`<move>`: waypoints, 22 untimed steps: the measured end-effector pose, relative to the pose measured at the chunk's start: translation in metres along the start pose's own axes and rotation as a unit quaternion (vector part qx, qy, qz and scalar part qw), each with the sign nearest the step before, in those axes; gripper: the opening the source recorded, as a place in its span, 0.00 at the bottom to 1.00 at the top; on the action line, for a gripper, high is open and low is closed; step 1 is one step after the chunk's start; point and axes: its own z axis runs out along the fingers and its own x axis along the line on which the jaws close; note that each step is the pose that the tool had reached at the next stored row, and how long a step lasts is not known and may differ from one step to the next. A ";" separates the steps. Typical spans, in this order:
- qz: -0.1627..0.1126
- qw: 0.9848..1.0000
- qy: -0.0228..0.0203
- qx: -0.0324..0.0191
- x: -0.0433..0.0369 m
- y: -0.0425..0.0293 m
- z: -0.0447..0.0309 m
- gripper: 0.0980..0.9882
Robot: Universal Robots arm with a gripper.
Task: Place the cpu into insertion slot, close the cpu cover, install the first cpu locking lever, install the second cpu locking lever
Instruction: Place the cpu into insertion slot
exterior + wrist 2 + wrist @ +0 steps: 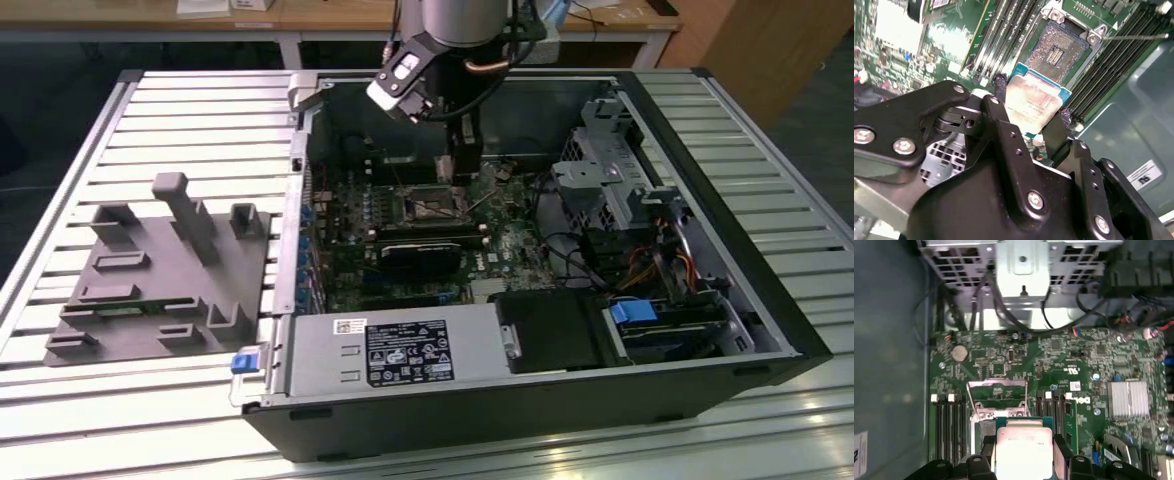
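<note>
The gripper (1030, 116) is clamping the cpu (1038, 100) by two opposite edges between its black fingers (1000, 100), with the chip's silver top showing in both wrist views. The chip is hanging clear of the insertion slot (1056, 47), which is lying uncovered with its dark contact field exposed. In the first wrist view the cpu cover (999, 414) is standing swung open beyond the slot. In the exterior view the arm is reaching down into the open computer case (747, 360), with the slot at roughly 7 o'clock from the fingertips. A grey fixture block (160, 270) is lying on the slatted table (134, 100) at 9 o'clock of the case.
</note>
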 end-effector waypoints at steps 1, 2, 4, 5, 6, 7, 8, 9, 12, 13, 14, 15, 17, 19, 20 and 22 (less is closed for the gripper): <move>0.009 1.000 -0.001 0.000 0.0000 -0.0001 0.0005 0.49; 0.018 1.000 -0.002 0.000 0.0000 -0.0001 0.0010 0.49; 0.036 0.999 -0.003 0.000 0.0000 -0.0002 0.0020 0.49; 0.044 0.999 -0.004 -0.001 0.0000 -0.0002 0.0025 0.49; 0.053 0.999 -0.005 -0.001 -0.0001 -0.0003 0.0030 0.49; 0.061 0.998 -0.006 -0.001 0.0000 -0.0003 0.0035 0.49; 0.070 0.998 -0.007 -0.001 -0.0001 -0.0004 0.0040 0.49; 0.079 0.997 -0.007 -0.001 -0.0001 -0.0004 0.0046 0.49; 0.105 0.994 -0.010 -0.001 -0.0001 -0.0006 0.0064 0.49; 0.113 0.994 -0.010 -0.002 -0.0001 -0.0009 0.0071 0.49; 0.117 0.993 -0.011 -0.002 0.0003 -0.0019 0.0080 0.49; 0.117 0.993 -0.011 -0.002 0.0008 -0.0034 0.0092 0.49; 0.117 0.993 -0.011 -0.002 0.0014 -0.0074 0.0116 0.49; 0.111 0.994 -0.010 -0.002 0.0014 -0.0096 0.0135 0.49; 0.106 0.994 -0.010 -0.002 0.0014 -0.0098 0.0143 0.49; 0.093 0.996 -0.009 -0.001 0.0014 -0.0101 0.0160 0.49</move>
